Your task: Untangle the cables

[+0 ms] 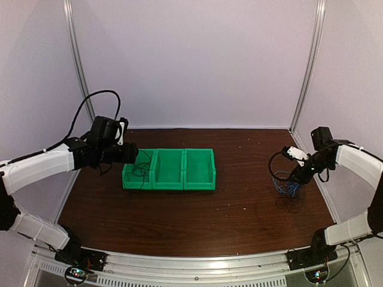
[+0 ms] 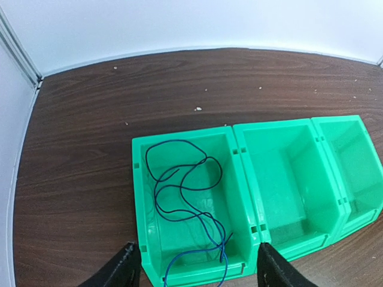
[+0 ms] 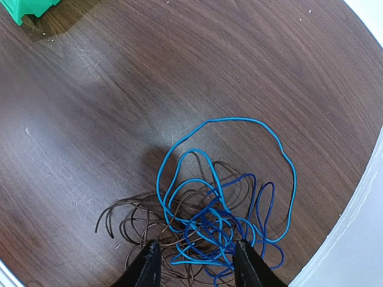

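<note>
The tangled cables [image 3: 215, 224] lie at the table's right side, directly under the right gripper [image 3: 194, 263], whose jaws stand apart astride the heap. The left gripper [image 2: 198, 268], jaws apart and empty, hovers well away over the left bin [image 2: 139, 197], which holds one loose wire [image 2: 182, 185].

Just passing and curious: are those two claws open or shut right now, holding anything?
Left gripper: open, holding nothing.
Right gripper: open, straddling the cables, not clamped on them.
</note>
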`<action>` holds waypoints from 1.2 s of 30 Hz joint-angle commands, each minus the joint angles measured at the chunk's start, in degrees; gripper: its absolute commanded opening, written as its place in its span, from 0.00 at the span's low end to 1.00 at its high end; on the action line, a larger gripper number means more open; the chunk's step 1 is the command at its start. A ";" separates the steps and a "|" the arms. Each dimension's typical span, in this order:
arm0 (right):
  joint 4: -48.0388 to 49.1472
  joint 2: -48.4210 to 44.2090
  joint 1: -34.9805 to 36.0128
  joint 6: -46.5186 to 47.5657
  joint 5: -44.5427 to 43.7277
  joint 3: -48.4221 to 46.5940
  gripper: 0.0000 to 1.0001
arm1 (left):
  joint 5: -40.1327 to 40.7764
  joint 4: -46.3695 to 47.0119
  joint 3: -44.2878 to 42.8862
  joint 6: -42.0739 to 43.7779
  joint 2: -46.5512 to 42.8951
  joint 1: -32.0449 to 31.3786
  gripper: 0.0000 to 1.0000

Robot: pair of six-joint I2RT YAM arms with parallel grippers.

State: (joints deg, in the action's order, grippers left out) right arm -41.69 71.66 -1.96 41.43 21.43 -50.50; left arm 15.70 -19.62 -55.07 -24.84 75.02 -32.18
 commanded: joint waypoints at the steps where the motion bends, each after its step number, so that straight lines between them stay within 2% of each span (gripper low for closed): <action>1: -3.89 0.49 -0.33 1.23 -2.16 -1.97 0.45 | -3.21 1.14 -2.26 1.91 -2.05 -0.38 0.67; 12: -0.97 4.35 -0.33 -0.22 -1.10 -0.15 0.46 | -4.37 2.87 -0.79 1.26 -3.53 -1.56 0.65; 20: 1.43 7.87 -0.33 -0.91 0.37 -0.45 0.41 | -5.10 2.98 -0.48 0.32 -3.62 -1.74 0.64; 28: 1.03 7.93 -0.33 -1.44 0.25 -0.91 0.23 | -4.79 3.06 -0.57 0.41 -3.62 -1.74 0.64; 34: -0.55 5.88 -0.33 -1.35 0.45 -1.36 0.01 | -5.44 4.10 -0.48 0.45 -2.97 -1.79 0.64; 36: -1.99 4.81 -0.24 -1.40 1.26 -2.38 0.00 | -6.02 4.75 -0.56 0.47 -2.59 -1.87 0.64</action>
State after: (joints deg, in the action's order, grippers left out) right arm -41.41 79.37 -1.98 40.21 21.23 -51.24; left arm 11.18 -18.90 -55.90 -24.10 72.58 -33.61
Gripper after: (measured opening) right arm 0.010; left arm 0.639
